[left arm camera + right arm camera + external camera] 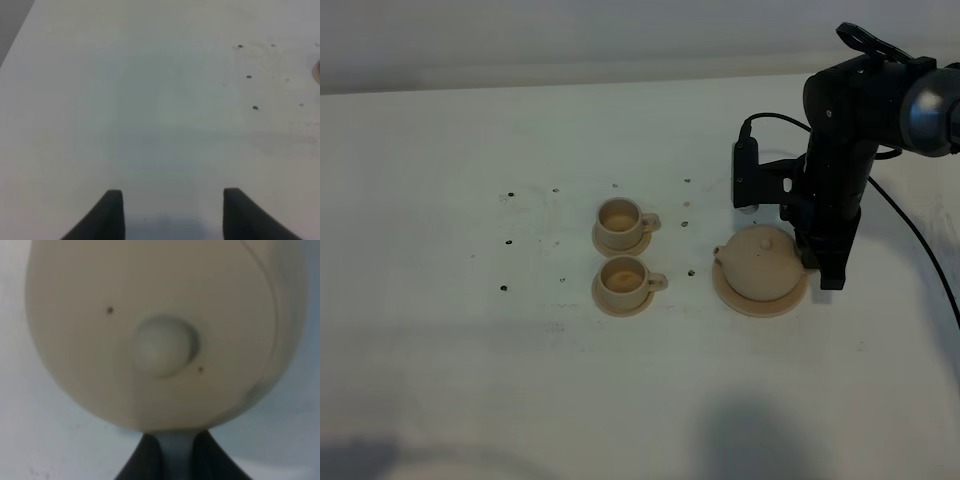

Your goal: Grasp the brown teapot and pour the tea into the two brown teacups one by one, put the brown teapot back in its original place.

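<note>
On the matte white table (470, 350), the nearer teacup (623, 278) is a small, smooth tan cylinder on its saucer. The farther teacup (618, 218), just behind, looks the same. To their right the brown teapot (760, 265), round pale clay with a domed lid and knob (165, 345), sits on the large saucer (750, 303). The right gripper (175, 442) is pinched narrow on what seems to be the teapot's loop handle. The left gripper (172, 192) is spread wide over bare table.

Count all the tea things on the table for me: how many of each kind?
Teapot: 1
Teacups: 2
Small cup saucers: 2
Big teapot saucer: 1
Total: 6
</note>
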Controlling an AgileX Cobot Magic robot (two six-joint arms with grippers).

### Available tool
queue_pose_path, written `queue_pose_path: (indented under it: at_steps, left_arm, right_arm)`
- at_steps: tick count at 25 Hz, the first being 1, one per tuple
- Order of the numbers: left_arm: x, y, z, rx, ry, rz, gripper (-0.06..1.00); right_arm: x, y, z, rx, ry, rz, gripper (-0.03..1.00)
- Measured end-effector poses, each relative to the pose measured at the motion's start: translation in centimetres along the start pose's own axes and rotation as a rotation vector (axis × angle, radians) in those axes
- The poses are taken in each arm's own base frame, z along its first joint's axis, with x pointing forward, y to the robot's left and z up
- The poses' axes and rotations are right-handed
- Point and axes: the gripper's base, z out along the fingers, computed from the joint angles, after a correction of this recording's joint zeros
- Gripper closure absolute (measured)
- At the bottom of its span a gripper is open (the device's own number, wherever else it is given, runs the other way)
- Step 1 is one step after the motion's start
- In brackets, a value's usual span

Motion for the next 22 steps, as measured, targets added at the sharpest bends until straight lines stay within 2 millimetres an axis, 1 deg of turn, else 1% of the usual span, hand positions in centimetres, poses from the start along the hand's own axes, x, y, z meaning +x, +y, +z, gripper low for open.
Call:
queue_pose_path:
  at_steps: [6, 14, 22]
  left_arm:
    - [0.0, 0.0, 0.0, 0.000, 0.000, 0.000, 0.49]
    - [0.0, 0.0, 0.0, 0.000, 0.000, 0.000, 0.49]
    - [0.0, 0.0, 0.0, 0.000, 0.000, 0.000, 0.49]
  right_arm:
    - [0.0, 0.1, -0.2, -0.024, 0.006, 0.023, 0.84]
    - [-0.2, -0.4, -1.9, -0.042, 0.013, 0.072, 0.84]
    - [-0.2, -0.3, -1.9, -0.057, 0.023, 0.098, 0.85]
